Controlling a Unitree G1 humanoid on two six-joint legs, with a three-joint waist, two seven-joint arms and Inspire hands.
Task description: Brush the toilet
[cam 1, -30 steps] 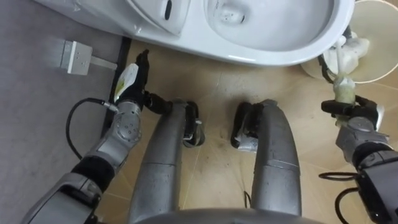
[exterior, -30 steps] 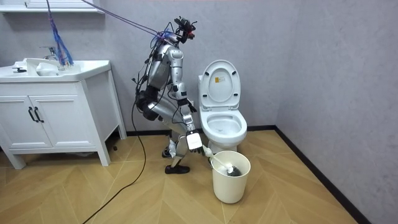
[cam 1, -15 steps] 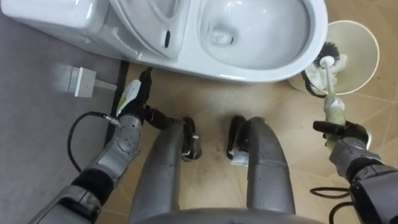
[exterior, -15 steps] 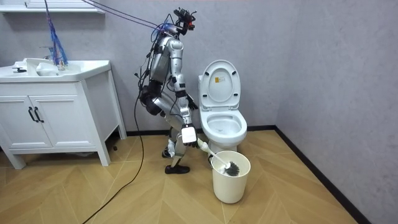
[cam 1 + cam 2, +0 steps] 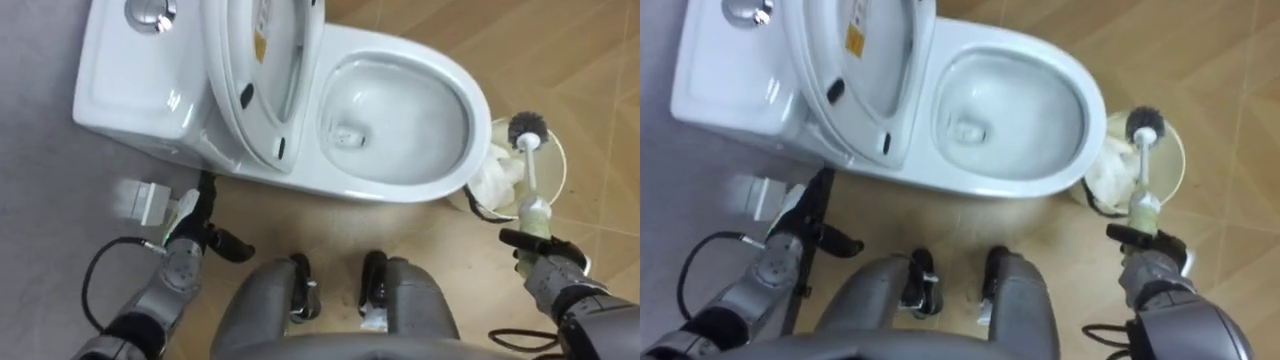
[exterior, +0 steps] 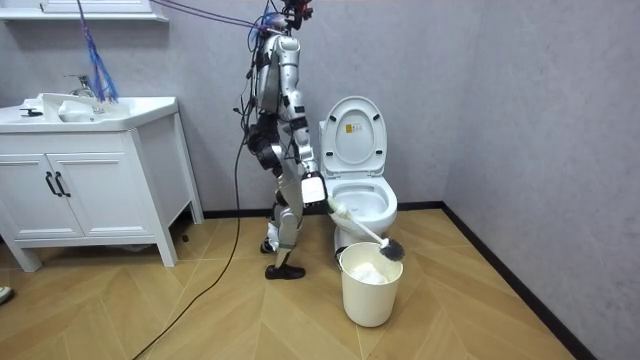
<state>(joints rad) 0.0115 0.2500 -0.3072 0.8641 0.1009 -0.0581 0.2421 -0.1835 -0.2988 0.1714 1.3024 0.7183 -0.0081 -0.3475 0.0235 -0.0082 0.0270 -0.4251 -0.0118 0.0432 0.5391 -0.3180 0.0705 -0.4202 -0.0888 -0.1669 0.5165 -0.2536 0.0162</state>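
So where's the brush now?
The brush is in the right hand, at the left eye view's right, bristles above the white bin beside the toilet.

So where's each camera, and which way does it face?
Left eye view: on the head, facing down at the toilet; both arms show, right robot hand holding the brush, left robot hand idle.
Right eye view: same, slightly aside.
Room view: across the floor, facing the toilet's wall; whole robot standing.
All share toilet, brush, bucket.
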